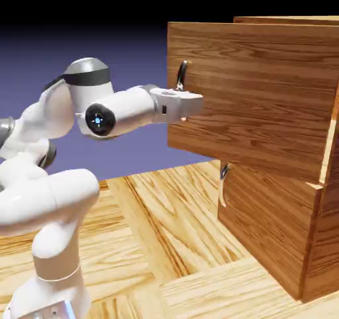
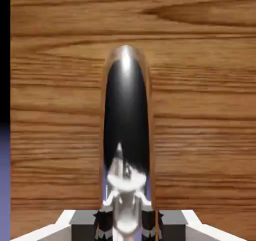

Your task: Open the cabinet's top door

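The cabinet (image 1: 278,225) is a big reddish-brown wood box at the exterior view's right. Its top door (image 1: 265,92) is the tall upper panel, and its left edge stands out well beyond the lower panel (image 1: 265,231). A curved grey metal handle (image 1: 181,75) runs down that left edge. My gripper (image 1: 193,106) is pressed against the door at the handle's lower part. In the hand view the shiny handle (image 2: 126,120) rises from between my finger tips, and my gripper (image 2: 126,226) is shut on it, with the top door (image 2: 200,110) filling the view behind.
The lower panel carries a smaller handle (image 1: 224,182) below the top door's edge. A wooden table (image 1: 165,231) lies under the arm and cabinet. The arm's white links (image 1: 59,198) rise at the exterior view's lower left.
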### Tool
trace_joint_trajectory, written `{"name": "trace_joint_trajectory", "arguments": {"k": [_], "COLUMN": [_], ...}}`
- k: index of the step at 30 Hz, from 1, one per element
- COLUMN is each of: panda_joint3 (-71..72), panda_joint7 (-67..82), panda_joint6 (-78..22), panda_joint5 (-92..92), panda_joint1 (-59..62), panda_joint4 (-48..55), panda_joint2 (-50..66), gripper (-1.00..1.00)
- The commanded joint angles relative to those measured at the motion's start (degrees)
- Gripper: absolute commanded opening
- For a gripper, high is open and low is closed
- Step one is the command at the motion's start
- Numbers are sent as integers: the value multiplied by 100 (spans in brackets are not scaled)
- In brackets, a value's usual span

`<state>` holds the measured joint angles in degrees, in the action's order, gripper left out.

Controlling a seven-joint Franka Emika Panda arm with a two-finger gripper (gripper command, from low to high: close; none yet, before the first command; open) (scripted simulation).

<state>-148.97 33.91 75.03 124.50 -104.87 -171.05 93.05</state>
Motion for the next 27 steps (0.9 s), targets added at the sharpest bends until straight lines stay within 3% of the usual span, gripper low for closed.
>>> {"name": "trace_joint_trajectory", "arguments": {"k": [1, 13, 27], "panda_joint3": [-166, -1399, -1613], "panda_joint7": [134, 2059, 4185], "panda_joint6": [-243, -2702, -3792], "panda_joint5": [-177, -2506, -5022], "panda_joint1": [111, 1367, 1832], "panda_joint4": [-2, 719, 2540], "panda_joint2": [-153, -2559, -5466], "gripper": [-100, -100, -100]}}
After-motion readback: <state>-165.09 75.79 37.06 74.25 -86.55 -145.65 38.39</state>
